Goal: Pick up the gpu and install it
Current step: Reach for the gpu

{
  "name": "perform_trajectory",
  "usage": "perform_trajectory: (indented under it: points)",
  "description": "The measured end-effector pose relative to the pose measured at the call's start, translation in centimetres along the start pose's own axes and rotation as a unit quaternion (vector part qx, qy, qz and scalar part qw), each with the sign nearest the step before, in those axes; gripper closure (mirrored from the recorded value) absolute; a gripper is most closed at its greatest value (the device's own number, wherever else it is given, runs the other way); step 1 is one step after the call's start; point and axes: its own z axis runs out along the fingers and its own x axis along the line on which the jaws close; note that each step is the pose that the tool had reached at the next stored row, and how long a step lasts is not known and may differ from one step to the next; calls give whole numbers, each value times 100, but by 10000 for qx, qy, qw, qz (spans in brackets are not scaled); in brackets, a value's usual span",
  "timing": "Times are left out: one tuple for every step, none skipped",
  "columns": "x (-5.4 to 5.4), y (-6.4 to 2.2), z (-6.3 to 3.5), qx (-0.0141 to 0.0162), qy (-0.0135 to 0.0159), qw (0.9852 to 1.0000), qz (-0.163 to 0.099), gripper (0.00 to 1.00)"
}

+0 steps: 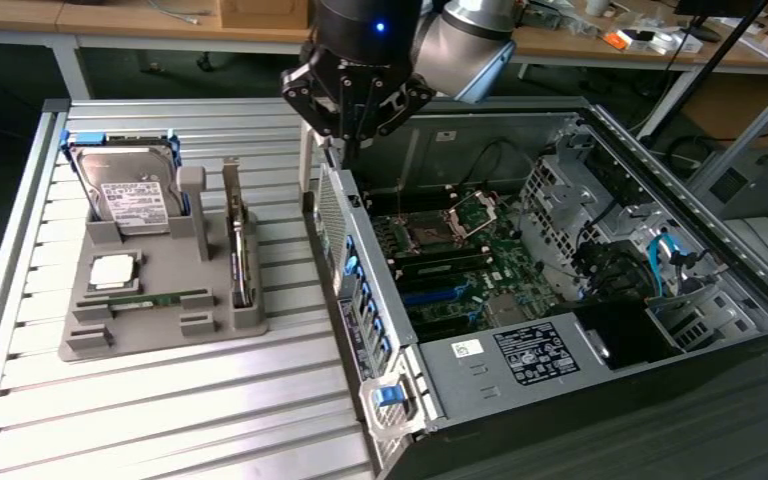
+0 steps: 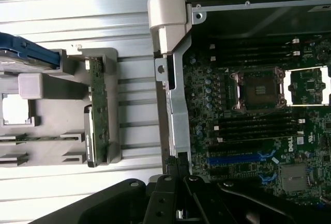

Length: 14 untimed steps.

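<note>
The gpu (image 1: pixel 237 245) is a thin dark card with a metal bracket, standing on edge in a slot on the exterior view's right side of the grey holder (image 1: pixel 157 335). In the wrist view the gpu (image 2: pixel 98 107) appears edge-on as a green strip. My gripper (image 1: pixel 341 145) hangs shut and holding nothing above the far corner of the open computer case (image 1: pixel 518 370), to the exterior view's right of the gpu and apart from it. The shut fingertips (image 2: pixel 178 163) hover over the case wall. Blue expansion slots (image 2: pixel 232 159) lie on the motherboard (image 1: pixel 458 270).
The holder also carries a silver hard drive (image 1: pixel 131 195), a processor chip (image 1: pixel 113 268) and a green memory stick (image 1: pixel 144 298). Holder and case stand on a slatted aluminium table (image 1: pixel 171 420). Drive cages and cables (image 1: pixel 664 260) fill the case's side at the exterior view's right.
</note>
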Motion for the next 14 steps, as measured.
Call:
perform_trajectory:
  points:
    - [6, -1, 0, 0, 0, 10000, 0, 89]
    - [11, -1, 0, 0, 0, 10000, 0, 89]
    - [18, -1, 0, 0, 0, 10000, 0, 89]
    - [22, -2, 0, 0, 0, 10000, 0, 89]
    - [29, -2, -1, 0, 0, 10000, 0, 89]
    - [33, -2, -1, 0, 0, 10000, 0, 89]
    - [38, -3, -1, 0, 0, 10000, 0, 89]
    - [44, -3, -1, 0, 0, 10000, 0, 89]
    - [51, -4, -1, 0, 0, 10000, 0, 89]
    - [57, -5, -2, 0, 0, 10000, 0, 89]
    - [63, -5, -2, 0, 0, 10000, 0, 89]
    - [69, -5, -2, 0, 0, 10000, 0, 89]
    - [75, -6, -2, 0, 0, 10000, 0, 89]
    - [81, -6, -2, 0, 0, 10000, 0, 89]
